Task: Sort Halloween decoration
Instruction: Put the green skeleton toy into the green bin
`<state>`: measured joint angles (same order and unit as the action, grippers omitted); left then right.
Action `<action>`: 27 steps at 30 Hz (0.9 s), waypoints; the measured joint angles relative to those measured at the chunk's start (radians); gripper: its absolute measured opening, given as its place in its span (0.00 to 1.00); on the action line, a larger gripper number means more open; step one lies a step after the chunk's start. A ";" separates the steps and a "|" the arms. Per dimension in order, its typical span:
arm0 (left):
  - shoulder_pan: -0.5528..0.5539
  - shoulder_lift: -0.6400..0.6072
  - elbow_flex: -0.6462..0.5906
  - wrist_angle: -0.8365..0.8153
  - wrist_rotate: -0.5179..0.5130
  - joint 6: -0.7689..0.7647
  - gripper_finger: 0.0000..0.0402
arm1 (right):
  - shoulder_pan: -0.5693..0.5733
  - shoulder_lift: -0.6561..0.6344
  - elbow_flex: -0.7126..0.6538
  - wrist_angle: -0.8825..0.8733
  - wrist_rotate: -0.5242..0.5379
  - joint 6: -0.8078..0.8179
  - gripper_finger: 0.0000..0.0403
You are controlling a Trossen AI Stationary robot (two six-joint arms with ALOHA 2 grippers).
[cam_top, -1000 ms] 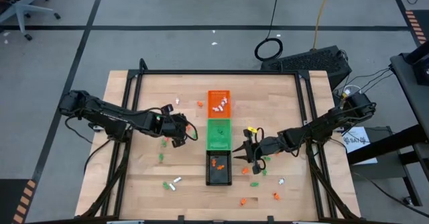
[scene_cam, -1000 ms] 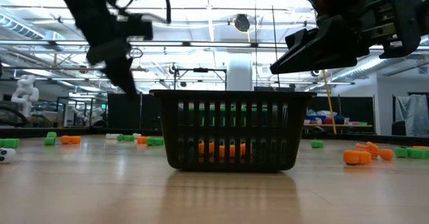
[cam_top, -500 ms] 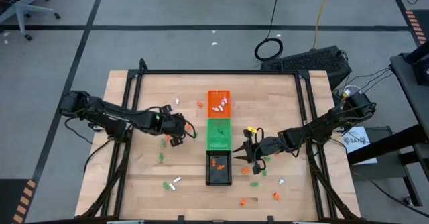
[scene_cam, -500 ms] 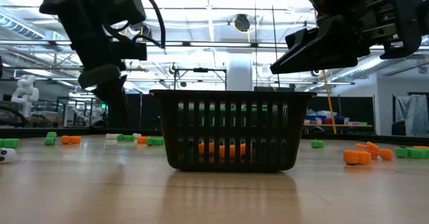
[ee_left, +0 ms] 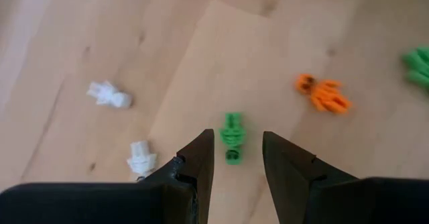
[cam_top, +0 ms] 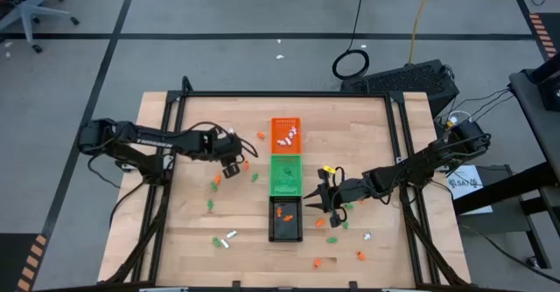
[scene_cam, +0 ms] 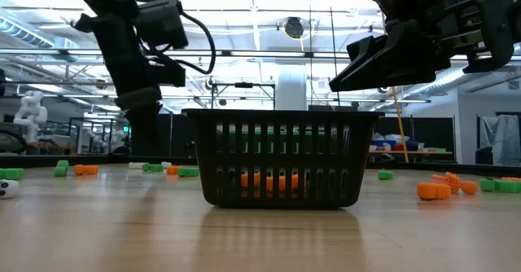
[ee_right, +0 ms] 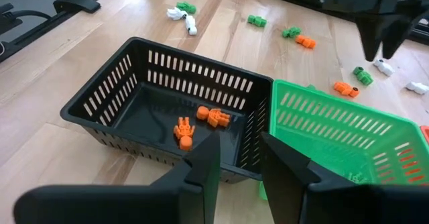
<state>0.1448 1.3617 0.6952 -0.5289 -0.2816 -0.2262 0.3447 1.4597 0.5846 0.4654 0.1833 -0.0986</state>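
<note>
Left gripper (ee_left: 232, 158): centre-left, fingers apart, empty, over green trinket (ee_left: 232, 135).
Right gripper (ee_right: 234, 163): centre-right, fingers apart, empty, beside black tray (ee_right: 137, 110).

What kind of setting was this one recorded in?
Probably a robotics lab or workshop hall: the wooden table stands on a grey floor marked with tape lines, a rolling office chair sits in a corner, and exposed ceiling trusses show beyond.
</note>
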 joint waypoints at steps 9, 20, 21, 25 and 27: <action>0.060 -0.002 -0.019 0.065 0.044 0.005 0.30 | 0.000 0.000 0.000 -0.006 0.000 0.000 0.22; 0.064 -0.002 -0.156 0.221 0.046 0.015 0.30 | 0.000 0.000 0.000 -0.006 -0.001 -0.001 0.22; 0.064 -0.002 -0.164 0.240 0.050 0.025 0.30 | 0.000 0.000 0.000 -0.007 -0.001 -0.001 0.22; 0.065 -0.001 -0.195 0.294 0.084 0.031 0.30 | 0.000 0.000 0.000 -0.007 -0.001 -0.003 0.22; 0.065 0.000 -0.206 0.294 0.099 0.029 0.30 | 0.000 0.000 0.000 -0.007 -0.001 -0.003 0.22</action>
<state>0.2100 1.3614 0.4894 -0.2346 -0.1825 -0.1972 0.3447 1.4597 0.5846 0.4587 0.1825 -0.1013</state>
